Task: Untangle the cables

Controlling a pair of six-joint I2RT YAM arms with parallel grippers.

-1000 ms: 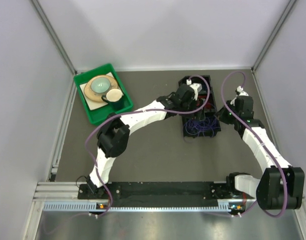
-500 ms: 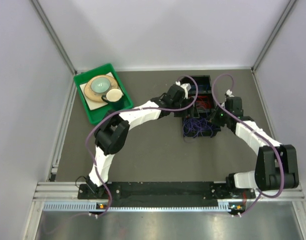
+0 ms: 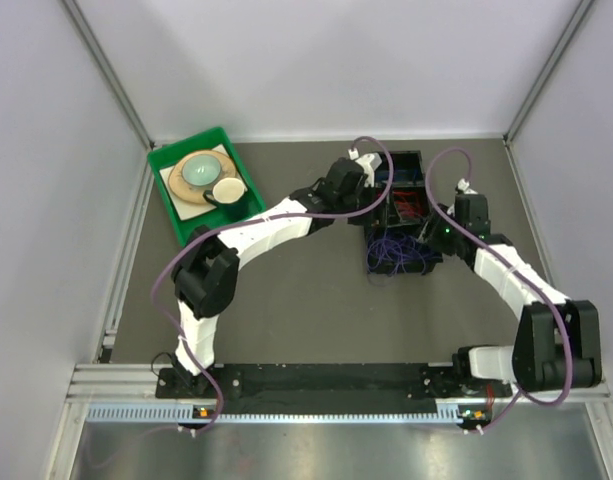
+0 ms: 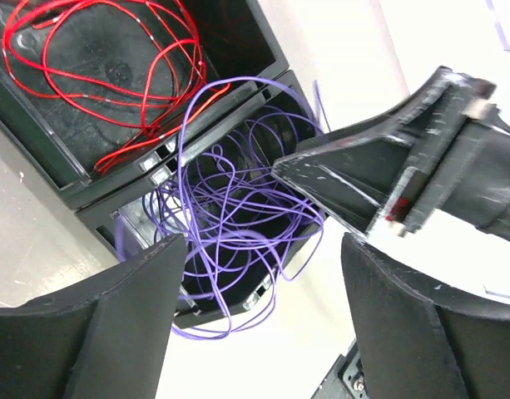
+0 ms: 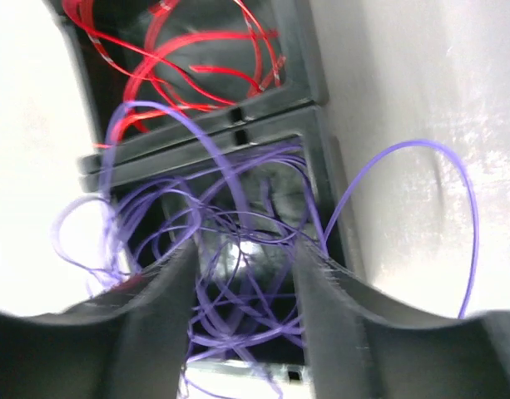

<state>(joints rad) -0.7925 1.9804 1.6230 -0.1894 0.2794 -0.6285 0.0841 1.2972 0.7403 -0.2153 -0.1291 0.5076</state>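
Purple cables (image 4: 230, 199) overflowing black tray (image 4: 238, 41), green bin (image 3: 226, 224) well apart, left tool (image 4: 263, 278) spread, right tool (image 5: 242, 266) spread.

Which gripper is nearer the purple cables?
Right. The right gripper is down at the purple cables in the bin's near compartment, fingers either side of the tangle. The left gripper hangs higher, over the bin's left edge, touching no cable.

Robot lab cell.
Pale panel walls (image 3: 336, 60) in aluminium struts (image 3: 106, 72) enclose a dark grey table (image 3: 306, 300); two white-and-black robot arms (image 3: 276, 228) are bolted to its metal rail (image 3: 116, 378).
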